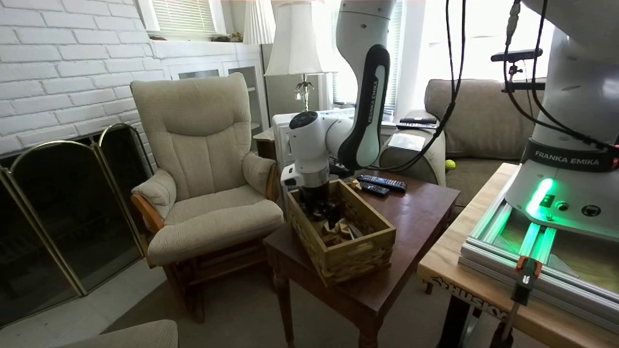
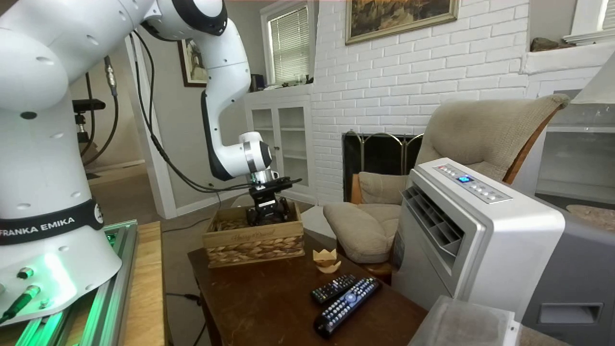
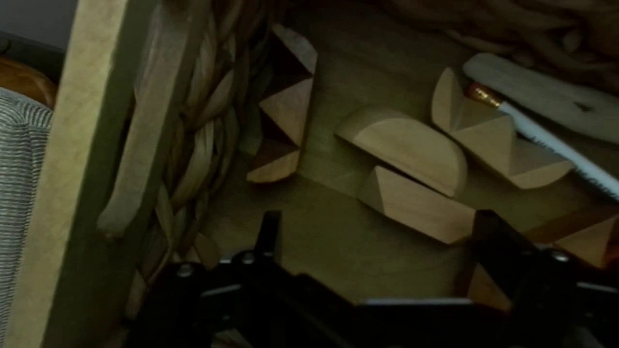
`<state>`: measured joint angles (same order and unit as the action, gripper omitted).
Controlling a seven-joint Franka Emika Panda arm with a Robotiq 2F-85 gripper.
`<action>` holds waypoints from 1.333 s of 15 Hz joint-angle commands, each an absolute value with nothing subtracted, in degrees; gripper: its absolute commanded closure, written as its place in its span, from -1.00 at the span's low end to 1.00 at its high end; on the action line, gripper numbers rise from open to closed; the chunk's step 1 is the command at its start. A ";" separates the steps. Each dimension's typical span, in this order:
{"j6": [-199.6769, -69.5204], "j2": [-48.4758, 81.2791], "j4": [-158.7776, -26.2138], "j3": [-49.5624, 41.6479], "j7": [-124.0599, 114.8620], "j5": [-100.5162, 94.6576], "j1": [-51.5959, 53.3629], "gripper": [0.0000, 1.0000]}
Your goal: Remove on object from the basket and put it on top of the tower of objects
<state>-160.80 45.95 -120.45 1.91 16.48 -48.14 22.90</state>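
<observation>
The brown woven basket [image 1: 360,241] stands on the dark wooden table; it also shows in an exterior view [image 2: 254,235]. My gripper [image 3: 378,217] is lowered inside it, open with nothing between the fingers. In the wrist view, a pale trapezoid block [image 3: 420,208] lies just ahead, one end beside the right fingertip; contact is unclear. A half-round block [image 3: 411,145] lies against it. Zigzag-cut blocks lie left [image 3: 287,108] and right [image 3: 503,140]. The tower [image 2: 326,259] is a small stack on the table, a crown-shaped piece over a curved one; it is partly hidden behind the basket rim [image 1: 355,184].
The basket's side wall [image 3: 87,145] rises close to the gripper's left. A white pencil-like stick [image 3: 556,145] and a flat wooden piece [image 3: 541,96] lie in the basket. Two remotes [image 2: 346,302] lie near the tower. A white appliance [image 2: 480,230] and an armchair [image 1: 208,193] stand beside the table.
</observation>
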 commanded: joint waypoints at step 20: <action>-171.17 42.71 -130.51 5.97 11.73 -41.33 19.96 -1.00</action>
